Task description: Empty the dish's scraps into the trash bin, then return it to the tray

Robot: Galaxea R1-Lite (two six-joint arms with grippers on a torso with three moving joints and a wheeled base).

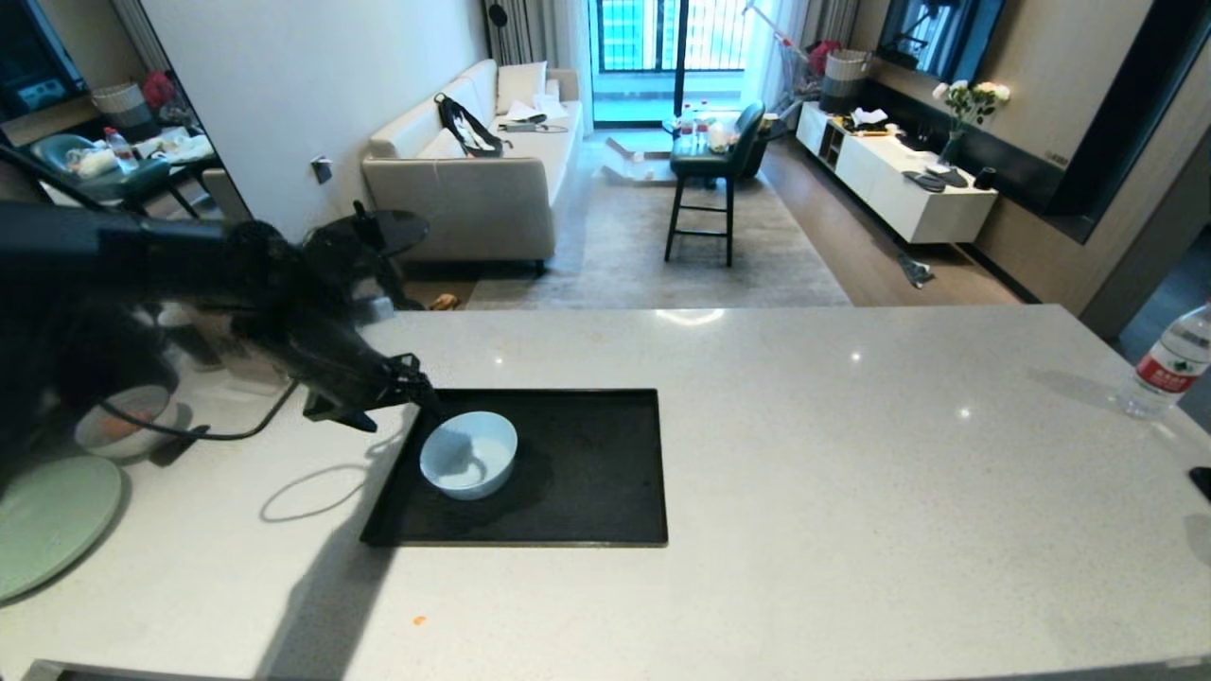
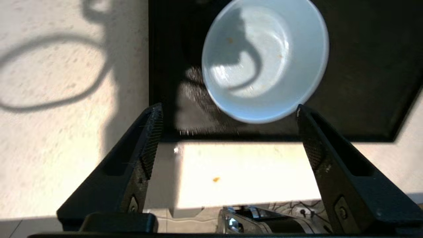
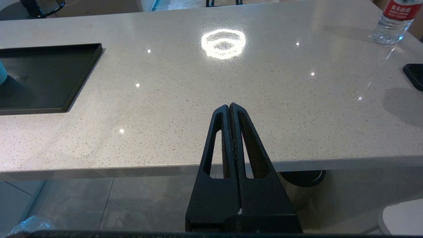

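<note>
Light-blue and round, the small ceramic dish (image 1: 469, 453) sits upright on the flat matte black tray (image 1: 587, 473), in the tray's left half near its left edge. Its pale inside looks emptied, with only faint orange specks left, so both steps of the task appear done. The left claw (image 2: 228, 132) hangs just off the dish's rim, jaws spread wide and grasping nothing. What remains is likely only drawing that arm clear. The right claw (image 3: 230, 114) is clenched shut, parked off the pale speckled stone surface's (image 1: 851, 492) near edge. A clear water bottle (image 1: 1168, 364) stands at the far right edge. A pale-green plate (image 1: 47, 520) lies at the left edge. One orange crumb (image 1: 419, 620) lies near the front edge. Nothing blocks the arm.
</note>
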